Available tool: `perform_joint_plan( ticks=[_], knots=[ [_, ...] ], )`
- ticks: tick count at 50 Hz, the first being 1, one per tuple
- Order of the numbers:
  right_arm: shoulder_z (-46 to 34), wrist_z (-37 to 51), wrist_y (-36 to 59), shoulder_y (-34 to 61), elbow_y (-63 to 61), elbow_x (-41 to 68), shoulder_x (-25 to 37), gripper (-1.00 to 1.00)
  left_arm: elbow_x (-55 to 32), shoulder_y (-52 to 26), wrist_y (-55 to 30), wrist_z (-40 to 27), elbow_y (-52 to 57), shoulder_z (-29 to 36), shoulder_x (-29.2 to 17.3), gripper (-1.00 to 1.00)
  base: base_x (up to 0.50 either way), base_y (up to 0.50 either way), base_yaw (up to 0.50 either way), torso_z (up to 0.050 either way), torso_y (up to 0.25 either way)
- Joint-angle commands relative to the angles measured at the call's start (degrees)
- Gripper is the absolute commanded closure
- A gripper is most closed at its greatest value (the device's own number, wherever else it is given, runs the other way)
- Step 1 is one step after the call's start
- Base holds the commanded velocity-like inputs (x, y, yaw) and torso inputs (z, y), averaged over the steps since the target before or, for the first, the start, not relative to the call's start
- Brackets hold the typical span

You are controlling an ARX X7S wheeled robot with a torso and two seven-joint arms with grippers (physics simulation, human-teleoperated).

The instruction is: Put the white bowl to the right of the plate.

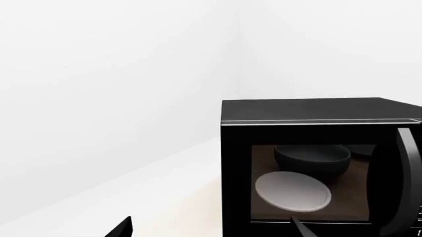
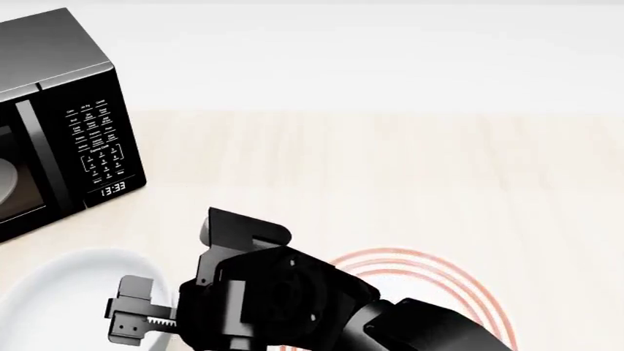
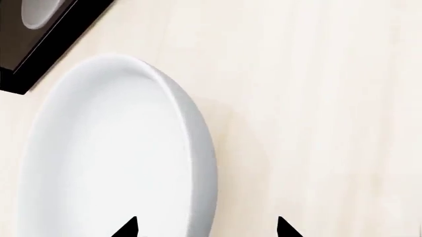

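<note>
only overhead, the plate (image 2: 429, 281)

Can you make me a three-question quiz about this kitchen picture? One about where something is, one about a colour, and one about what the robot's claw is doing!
1. Where is the white bowl compared with the plate in the head view?
A. To its left
B. To its right
C. On top of it

2. What colour are the plate's rings?
A. Blue
B. Red-orange
C. Green

3. What is the right gripper doing?
A. Shut on the plate
B. Open, its tips either side of the bowl's rim
C. Inside the microwave

Answers:
1 A, the bowl sits near the microwave, the plate further right.
2 B, thin red-orange rings show beside the arm.
3 B, the right wrist view shows two spread tips around the rim.
</note>
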Motion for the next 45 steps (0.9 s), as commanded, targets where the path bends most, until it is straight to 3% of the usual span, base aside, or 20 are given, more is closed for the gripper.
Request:
perform_joint_plan(
  ticks=[1, 22, 23, 37, 45],
  knots=[
    [0.0, -0.9, -0.4, -0.9, 0.4, -0.1, 0.0, -1.0, -0.4, 0.6, 0.4, 0.0, 0.3, -0.2, 0.0, -1.0, 0.0, 0.0, 0.0, 0.0, 0.0],
    [0.0, -2.7, -0.4, -1.2, 0.3, -0.9, 0.0, -1.0, -1.2, 1.4, 1.0, 0.0, 0.8, -0.6, -0.1, -1.0, 0.0, 0.0, 0.0, 0.0, 0.0],
    [0.0, -2.5, -0.6, -1.1, 0.3, -1.0, 0.0, 1.0, -1.3, 1.4, 0.9, -0.1, 0.9, -0.6, -0.2, -1.0, 0.0, 0.0, 0.0, 0.0, 0.0],
    [0.1, -0.3, -2.1, -0.1, -0.5, -2.1, 0.0, 1.0, -1.8, 1.7, 1.1, -0.2, 1.3, -0.8, -0.3, -1.0, 0.0, 0.0, 0.0, 0.0, 0.0],
    [0.3, 11.0, -3.8, 3.5, -2.7, -0.9, 0.0, 1.0, -1.4, 1.6, 1.2, -0.5, 1.1, 0.0, -0.4, -1.0, 0.0, 0.0, 0.0, 0.0, 0.0]
  ],
)
